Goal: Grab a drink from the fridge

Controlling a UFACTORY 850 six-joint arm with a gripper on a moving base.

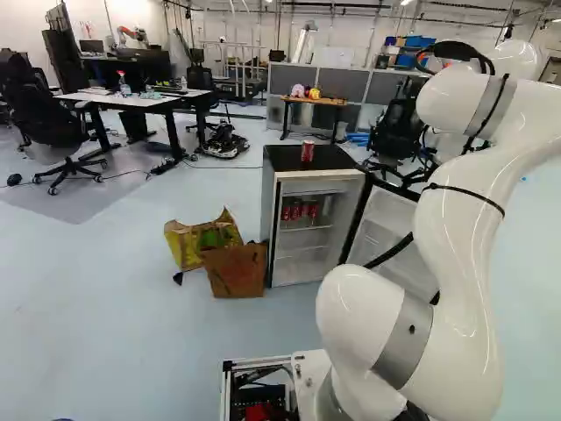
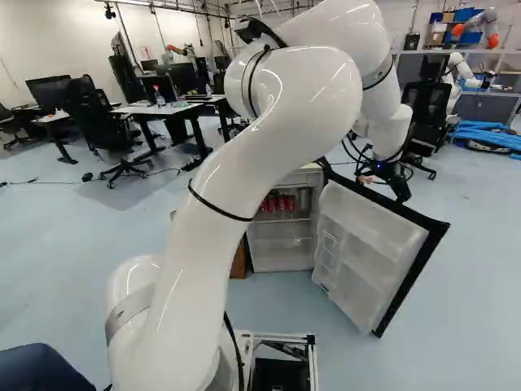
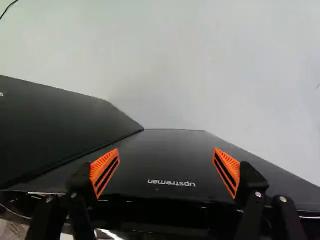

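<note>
In the right base view my gripper (image 2: 399, 189) hangs near the top edge of the fridge door (image 2: 370, 252), which stands swung out. The wrist view shows the gripper (image 3: 166, 156) open, orange pads wide apart and nothing held; a glossy black panel (image 3: 170, 155) lies under and ahead of it. The small fridge (image 1: 329, 160) has a black top with one red can (image 1: 307, 151) upright on it. Several red cans (image 1: 295, 211) stand on an upper shelf inside, seen also in the right base view. The gripper is hidden in the left base view.
A yellow bag (image 1: 182, 244) and a brown bag (image 1: 237, 270) sit on the floor beside the fridge. Office chairs (image 1: 399, 132) and a low wooden table (image 1: 314, 101) stand behind it. Blue hoses (image 2: 487, 135) and another robot (image 2: 476, 31) are farther back.
</note>
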